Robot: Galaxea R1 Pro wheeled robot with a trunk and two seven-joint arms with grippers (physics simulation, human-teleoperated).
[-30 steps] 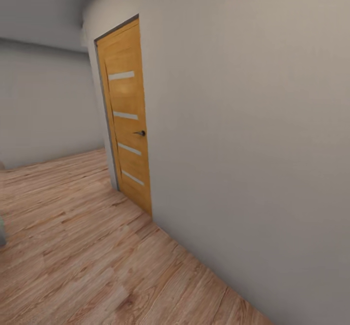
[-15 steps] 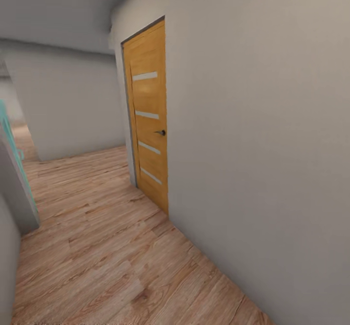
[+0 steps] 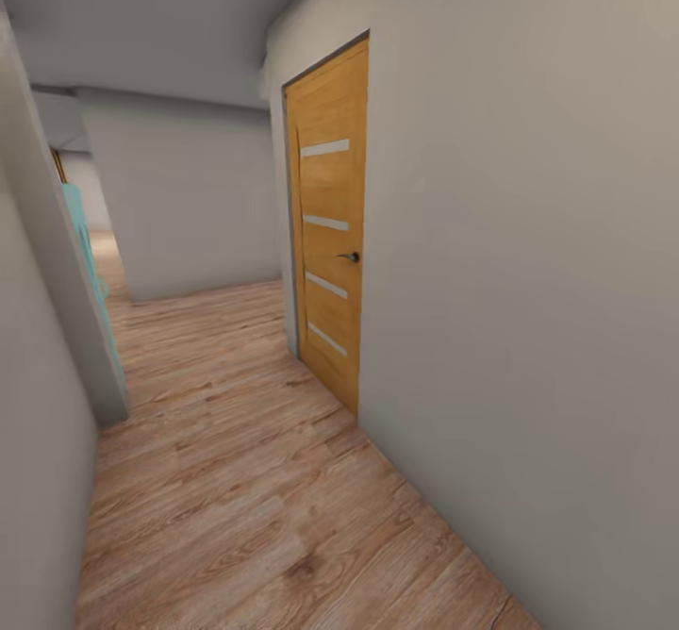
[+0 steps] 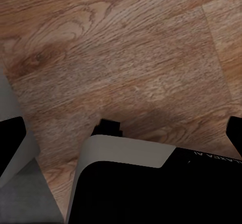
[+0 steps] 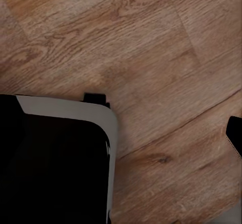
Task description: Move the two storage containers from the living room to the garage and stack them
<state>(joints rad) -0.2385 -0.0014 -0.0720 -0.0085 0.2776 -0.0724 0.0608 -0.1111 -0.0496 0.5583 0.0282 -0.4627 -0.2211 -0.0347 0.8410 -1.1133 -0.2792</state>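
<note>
The two storage containers are out of view, and so is the garage's grey floor. I am in a narrow hallway with a light wood-plank floor [image 3: 245, 489]. The left wrist view looks down on those planks: my left gripper [image 4: 123, 133] is open, one dark fingertip [image 4: 11, 143] at each side edge and nothing between them. In the right wrist view one dark fingertip [image 5: 235, 133] stands at the far edge over bare planks, nothing held.
A slatted light-wood door [image 3: 330, 224] with a dark handle [image 3: 351, 256] stands shut in the long grey wall [image 3: 528, 281] on the right. A grey wall corner [image 3: 66, 328] closes the left side, a teal object [image 3: 83, 234] behind it. My dark base [image 4: 151, 194] shows below both wrists.
The whole head view has swung: the door now sits further right in the picture, and the left wall corner, the teal object and the passage beyond have come into view.
</note>
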